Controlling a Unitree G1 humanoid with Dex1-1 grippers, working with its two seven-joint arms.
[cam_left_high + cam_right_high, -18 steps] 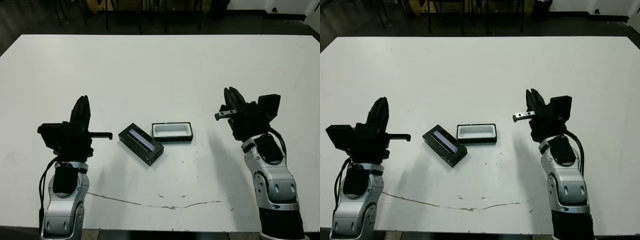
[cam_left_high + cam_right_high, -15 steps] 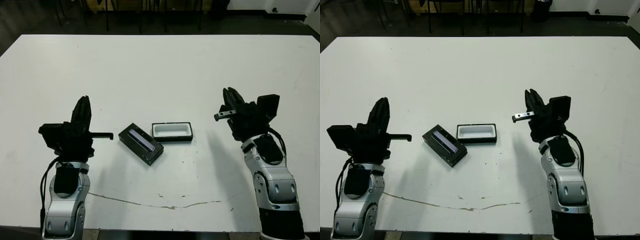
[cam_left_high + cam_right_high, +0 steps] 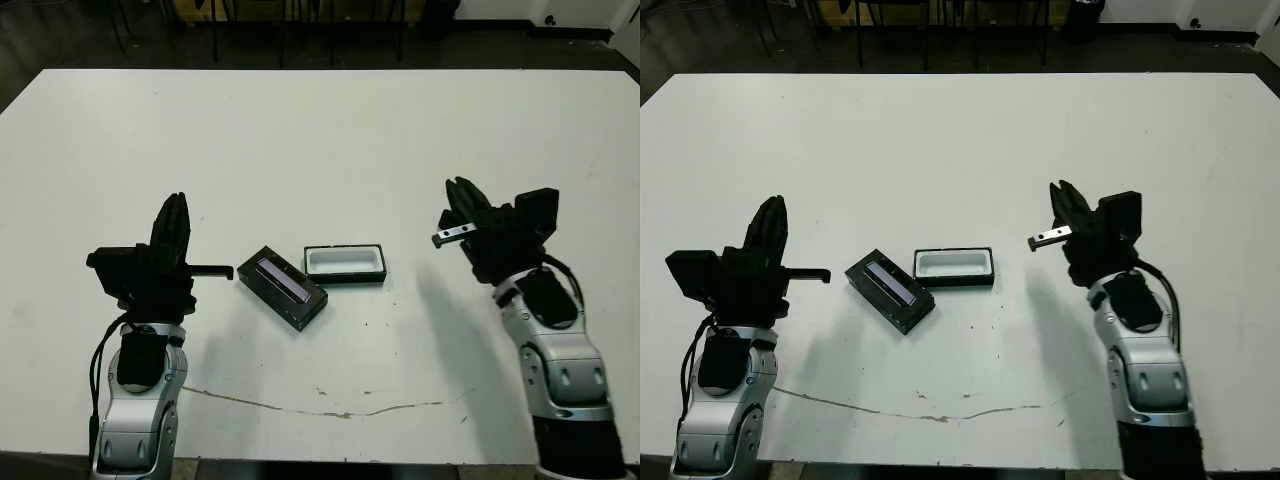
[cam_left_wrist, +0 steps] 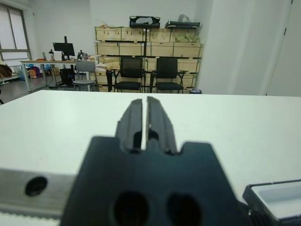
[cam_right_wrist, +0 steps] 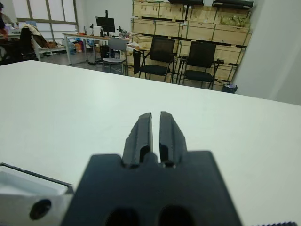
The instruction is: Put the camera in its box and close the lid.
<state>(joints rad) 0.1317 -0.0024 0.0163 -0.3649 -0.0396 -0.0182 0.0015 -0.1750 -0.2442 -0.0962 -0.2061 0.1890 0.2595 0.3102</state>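
**A:** Camera first, or what we take for it: between our two arms a black slab (image 3: 282, 287) with a pale lavender strip on its top lies at an angle on the white table (image 3: 320, 130). Whether it's the camera or the lid, we can't settle from up here.

**B:** Agreed. Start at the left, then. Our left gripper (image 3: 176, 222) is raised above the table, well apart from that slab, and the wrist view shows its fingers (image 4: 132, 123) pressed almost together, a thin slit between them and nothing gripped.

**A:** Next comes the slab, and just beside its far end the box (image 3: 345, 263), open, white lining showing, black walls, lying square to the table edge. Nothing inside that we can make out.

**B:** Any writing on either piece?

**A:** None we can read; no brand, no label at this size.

**B:** Over on the right, our right gripper (image 3: 463, 200) is up off the table too, well clear of the box. Its fingers (image 5: 142, 133) are likewise nearly closed on nothing.

**A:** A thin dark crack (image 3: 320, 405) runs across the near part of the table.
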